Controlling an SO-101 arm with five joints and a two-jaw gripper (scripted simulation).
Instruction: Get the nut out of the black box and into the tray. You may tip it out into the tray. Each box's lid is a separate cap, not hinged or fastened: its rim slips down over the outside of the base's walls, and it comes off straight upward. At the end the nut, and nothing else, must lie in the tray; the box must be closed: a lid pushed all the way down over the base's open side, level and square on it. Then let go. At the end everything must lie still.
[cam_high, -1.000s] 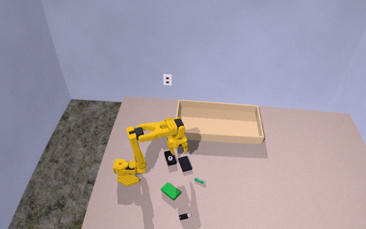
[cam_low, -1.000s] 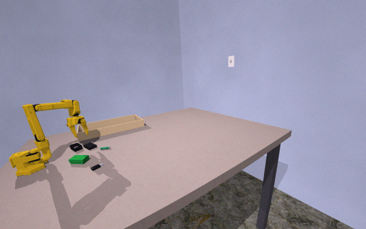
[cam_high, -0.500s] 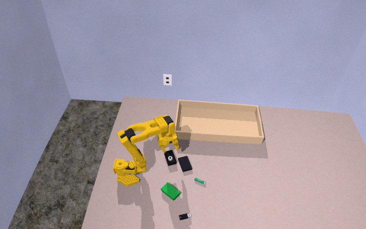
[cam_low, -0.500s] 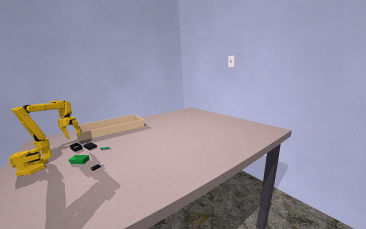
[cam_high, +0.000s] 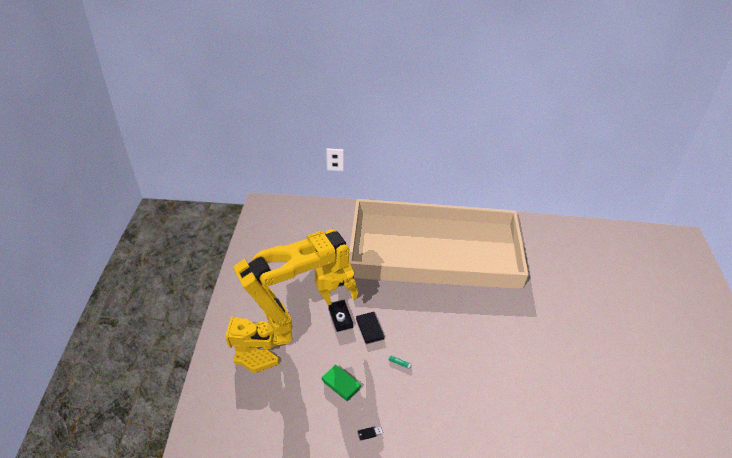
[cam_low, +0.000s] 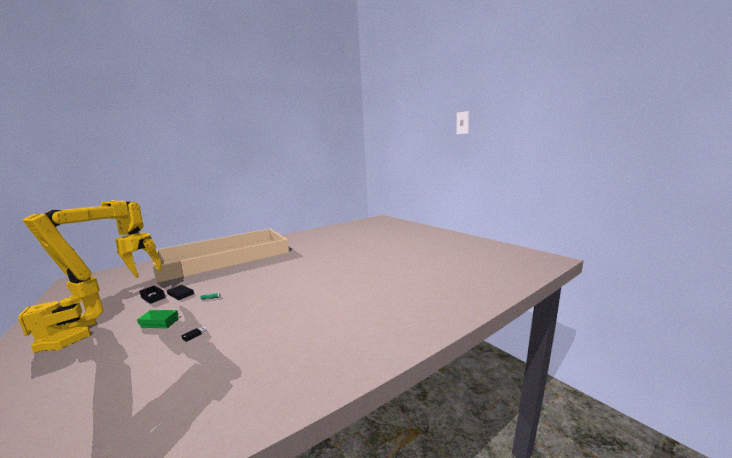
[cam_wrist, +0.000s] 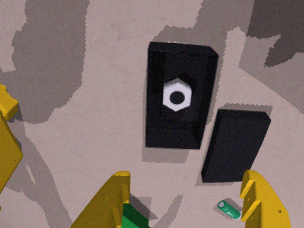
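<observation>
The black box's base (cam_high: 344, 326) (cam_low: 160, 296) (cam_wrist: 172, 137) stands upright and uncovered on the table. The nut (cam_high: 340, 320) (cam_wrist: 167, 95), white-grey and six-sided, lies flat inside it near the middle. The black lid (cam_high: 370, 327) (cam_low: 180, 292) (cam_wrist: 236, 145) lies on the table just right of the base, flat side up and a little turned. The wooden tray (cam_high: 439, 275) (cam_low: 237, 257) looks empty; its near left corner is in shadow. My gripper (cam_high: 342, 300) (cam_low: 147, 272) (cam_wrist: 185, 173) is partly open with nothing between its fingers, above the table near the base's far end.
A closed green box (cam_high: 341, 382) (cam_low: 157, 319) (cam_wrist: 134, 217) lies nearer the front. A green cylinder (cam_high: 399, 361) (cam_low: 209, 295) (cam_wrist: 229, 209) lies in front of the lid to the right. A black USB stick (cam_high: 369, 433) (cam_low: 192, 334) lies in front of the green box. The tray stands behind the black box.
</observation>
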